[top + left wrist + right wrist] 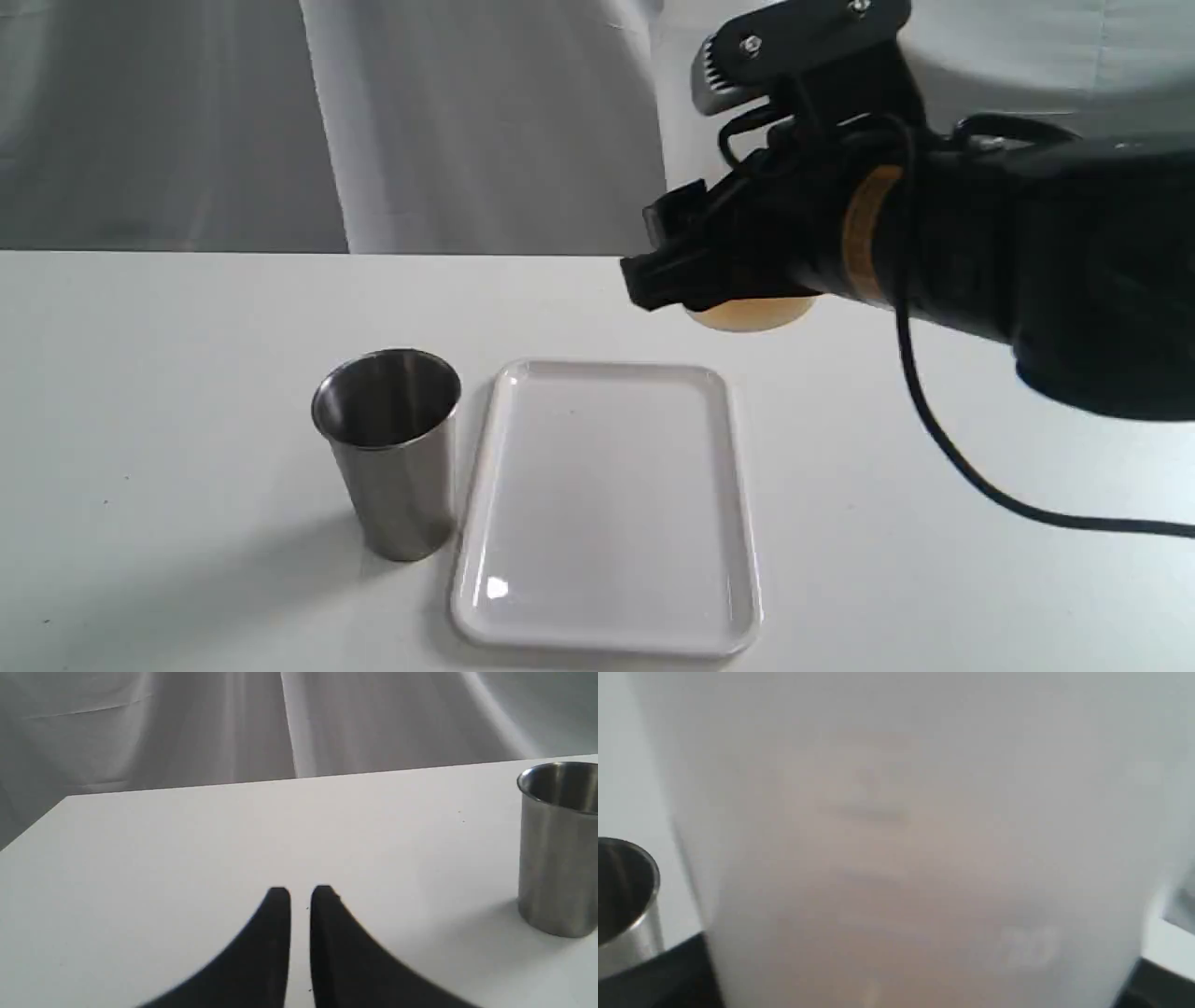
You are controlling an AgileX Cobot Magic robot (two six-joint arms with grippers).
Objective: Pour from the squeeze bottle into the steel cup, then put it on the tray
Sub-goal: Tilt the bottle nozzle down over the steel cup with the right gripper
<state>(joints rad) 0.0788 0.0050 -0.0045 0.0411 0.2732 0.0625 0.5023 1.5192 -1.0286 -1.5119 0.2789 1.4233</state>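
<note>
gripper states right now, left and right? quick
Left gripper: shut, holding nothing.
Right gripper: closed on the squeeze bottle.

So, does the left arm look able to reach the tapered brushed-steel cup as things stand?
Probably yes: only bare white table lies between the left gripper and the tapered brushed-steel cup, which stands upright.

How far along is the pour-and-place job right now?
Done: the right gripper has its jaws closed on the squeeze bottle, beyond the tray. In hand: getting it over the steel cup, which stands beside the tray. Left: the pour, then setting the bottle on the bare tray.
</note>
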